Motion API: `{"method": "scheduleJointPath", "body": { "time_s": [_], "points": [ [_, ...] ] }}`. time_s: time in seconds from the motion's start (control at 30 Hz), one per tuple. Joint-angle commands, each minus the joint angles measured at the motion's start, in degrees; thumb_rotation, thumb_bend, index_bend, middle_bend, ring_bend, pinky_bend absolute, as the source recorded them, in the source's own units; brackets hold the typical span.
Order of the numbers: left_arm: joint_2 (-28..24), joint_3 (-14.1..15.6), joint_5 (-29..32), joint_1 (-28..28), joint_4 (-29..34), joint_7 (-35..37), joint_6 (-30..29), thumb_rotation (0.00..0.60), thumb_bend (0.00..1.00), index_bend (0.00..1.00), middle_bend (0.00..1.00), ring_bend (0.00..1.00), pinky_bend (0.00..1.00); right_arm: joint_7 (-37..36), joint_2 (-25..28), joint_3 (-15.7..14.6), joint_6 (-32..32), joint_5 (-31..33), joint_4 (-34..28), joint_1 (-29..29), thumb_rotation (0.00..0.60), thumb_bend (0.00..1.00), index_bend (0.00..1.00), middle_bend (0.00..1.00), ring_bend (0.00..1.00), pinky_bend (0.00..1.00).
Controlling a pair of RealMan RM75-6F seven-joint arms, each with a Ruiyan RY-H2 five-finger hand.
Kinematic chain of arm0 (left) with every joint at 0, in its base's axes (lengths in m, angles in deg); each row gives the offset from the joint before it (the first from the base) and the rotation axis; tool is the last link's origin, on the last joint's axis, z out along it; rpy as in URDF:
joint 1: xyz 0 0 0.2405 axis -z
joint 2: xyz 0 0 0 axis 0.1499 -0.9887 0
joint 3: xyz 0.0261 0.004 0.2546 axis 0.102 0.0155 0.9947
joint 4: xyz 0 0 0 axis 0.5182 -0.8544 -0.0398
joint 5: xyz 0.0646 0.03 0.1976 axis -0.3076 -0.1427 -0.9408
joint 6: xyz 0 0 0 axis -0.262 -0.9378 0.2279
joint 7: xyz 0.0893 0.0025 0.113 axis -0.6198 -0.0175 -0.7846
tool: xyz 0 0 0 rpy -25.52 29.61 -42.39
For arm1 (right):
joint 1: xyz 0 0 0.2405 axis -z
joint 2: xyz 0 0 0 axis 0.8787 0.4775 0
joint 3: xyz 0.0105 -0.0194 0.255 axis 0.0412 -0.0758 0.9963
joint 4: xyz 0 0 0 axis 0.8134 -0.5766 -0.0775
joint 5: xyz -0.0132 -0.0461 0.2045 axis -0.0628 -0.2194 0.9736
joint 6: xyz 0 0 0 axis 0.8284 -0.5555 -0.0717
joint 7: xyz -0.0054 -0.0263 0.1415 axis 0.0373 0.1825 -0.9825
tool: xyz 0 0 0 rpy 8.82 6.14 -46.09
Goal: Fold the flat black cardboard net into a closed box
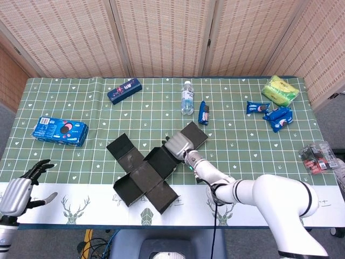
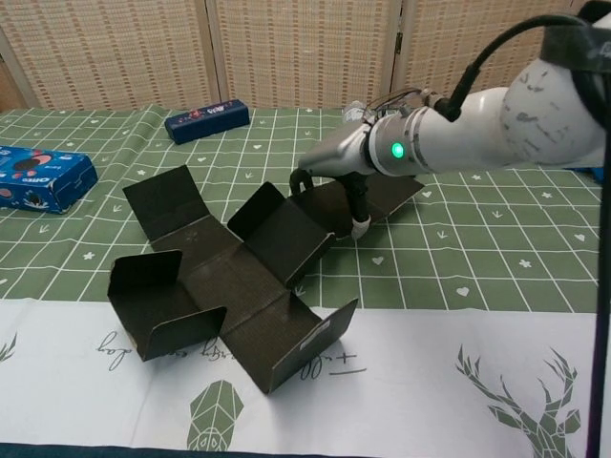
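The black cardboard net point(image 1: 143, 175) point(image 2: 229, 277) lies unfolded in a cross on the table's front middle, with several flaps standing partly up. My right hand point(image 1: 177, 144) point(image 2: 334, 160) grips the net's far right panel, its fingers point(image 2: 359, 225) curled over the panel's edge and down on the cardboard. My left hand point(image 1: 19, 190) hovers at the front left corner of the table, well away from the net, fingers spread and holding nothing. It does not show in the chest view.
A blue cookie box point(image 1: 59, 131) point(image 2: 33, 176) lies at the left. A dark blue long box point(image 1: 124, 89) point(image 2: 206, 118), a water bottle point(image 1: 187, 97) and a blue packet point(image 1: 203, 113) sit behind the net. Blue snack packs point(image 1: 278, 117) and a green bag point(image 1: 280, 89) lie far right.
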Motion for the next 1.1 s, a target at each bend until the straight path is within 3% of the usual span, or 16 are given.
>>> {"method": "scheduleJointPath", "body": {
  "time_s": [0.03, 0.27, 0.53, 0.87, 1.1],
  "points": [
    [2.4, 0.0, -3.1, 4.1, -3.5, 1.5, 3.4, 0.600, 0.16, 0.24, 0.20, 0.33, 0.54, -0.6, 2.9, 0.1, 3.2, -0.6, -4.0, 2.9, 0.600, 0.29, 0.27, 0.33, 0.72, 0.97],
    [7.0, 0.5, -6.7, 10.1, -8.8, 3.9, 7.4, 0.600, 0.16, 0.24, 0.21, 0.43, 0.58, -2.3, 4.7, 0.1, 5.7, -3.5, -7.9, 7.3, 0.600, 0.35, 0.33, 0.38, 0.73, 0.97],
    [11.5, 1.9, -8.6, 13.9, -12.1, 3.6, 9.3, 0.600, 0.16, 0.17, 0.20, 0.44, 0.59, -2.9, 5.8, 0.8, 7.1, -5.6, -10.0, 10.6, 0.600, 0.38, 0.35, 0.40, 0.73, 0.97],
    [17.9, 2.2, -9.3, 17.9, -15.6, 3.6, 10.3, 0.600, 0.16, 0.02, 0.05, 0.48, 0.62, -4.6, 7.2, 3.1, 9.2, -7.5, -13.0, 14.6, 0.600, 0.41, 0.36, 0.42, 0.74, 0.97],
    [23.1, 3.2, -10.3, 20.7, -18.9, -3.8, 13.0, 0.600, 0.16, 0.00, 0.00, 0.47, 0.63, -6.2, 8.1, 4.4, 10.0, -9.5, -14.0, 17.2, 0.600, 0.42, 0.36, 0.42, 0.75, 0.97]
  ]
}}
